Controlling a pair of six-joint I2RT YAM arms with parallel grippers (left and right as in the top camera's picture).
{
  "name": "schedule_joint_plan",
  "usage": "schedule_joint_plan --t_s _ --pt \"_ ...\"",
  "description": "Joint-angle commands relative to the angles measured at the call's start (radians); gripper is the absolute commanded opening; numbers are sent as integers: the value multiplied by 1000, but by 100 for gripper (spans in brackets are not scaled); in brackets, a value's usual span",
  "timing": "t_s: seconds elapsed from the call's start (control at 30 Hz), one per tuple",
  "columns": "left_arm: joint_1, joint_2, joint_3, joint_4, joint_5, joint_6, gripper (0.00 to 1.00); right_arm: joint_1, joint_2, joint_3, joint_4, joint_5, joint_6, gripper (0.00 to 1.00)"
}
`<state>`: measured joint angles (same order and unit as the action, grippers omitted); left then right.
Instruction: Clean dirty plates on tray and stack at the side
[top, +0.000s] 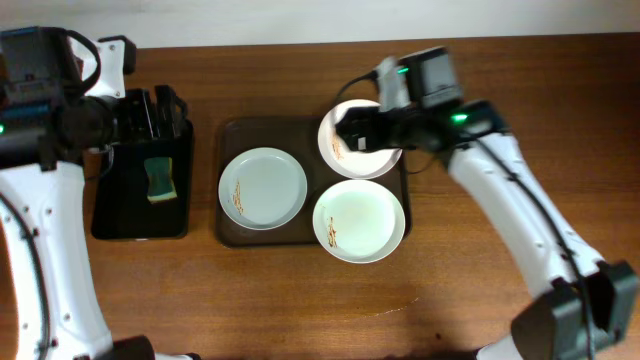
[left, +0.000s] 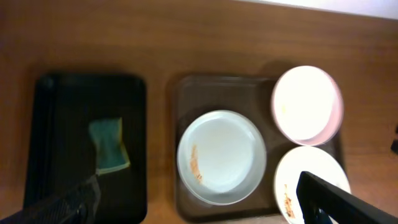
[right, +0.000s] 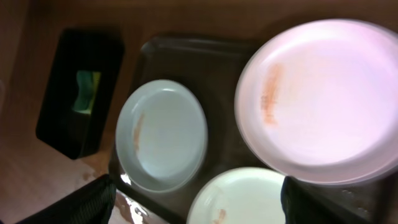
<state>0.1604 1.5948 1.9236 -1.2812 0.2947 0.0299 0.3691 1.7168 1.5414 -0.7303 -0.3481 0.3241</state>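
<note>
Wooden table (left: 186, 37) bearing, at left, a glossy black tray (left: 62, 112) with one green-and-yellow sponge (left: 109, 146) lying in it, and just beside it to the right a brown-grey tray (left: 186, 99) carrying three plates. Centre plate (left: 224, 155), pale bluish, orange-brown smear near its left rim; upper-right plate (left: 306, 102), white with a pinkish cast, overlapping the tray's corner; lower-right plate (left: 317, 163), white, smear near its left rim, partly hidden by a finger. Left gripper (left: 198, 180): two dark fingers (left: 68, 202) at the bottom corners of the view, standing wide apart.
</note>
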Motion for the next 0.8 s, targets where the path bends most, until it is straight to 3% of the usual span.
schedule_joint_plan --t_s 0.0,0.1,0.13,0.17,0.23,0.33,0.4,0.47,0.6,0.67,0.77 --pt "43 113 8 -48 -143 -131 99 118 84 17 94 155 104 83" --pt "68 240 8 -74 -239 -179 89 195 184 17 139 193 104 77" --pt "68 266 8 -81 -272 -203 83 204 207 17 142 196 104 68" --pt "68 337 8 -66 -322 -227 73 214 256 17 145 202 105 52" --pt "68 397 8 -21 -323 -227 57 214 292 17 150 199 104 37" --pt "68 420 8 5 -397 -223 56 214 364 17 174 172 104 35" --pt "68 420 8 6 -397 -216 57 214 405 17 183 152 104 35" --pt "68 422 8 6 -396 -216 48 214 448 17 208 104 104 35" --pt "67 442 5 -11 -396 -216 48 214 488 16 213 86 104 34" --pt "67 465 -8 -10 -396 -216 48 214 500 16 219 87 121 24" --pt "68 492 -10 -14 -397 -217 39 213 500 16 223 90 124 5"
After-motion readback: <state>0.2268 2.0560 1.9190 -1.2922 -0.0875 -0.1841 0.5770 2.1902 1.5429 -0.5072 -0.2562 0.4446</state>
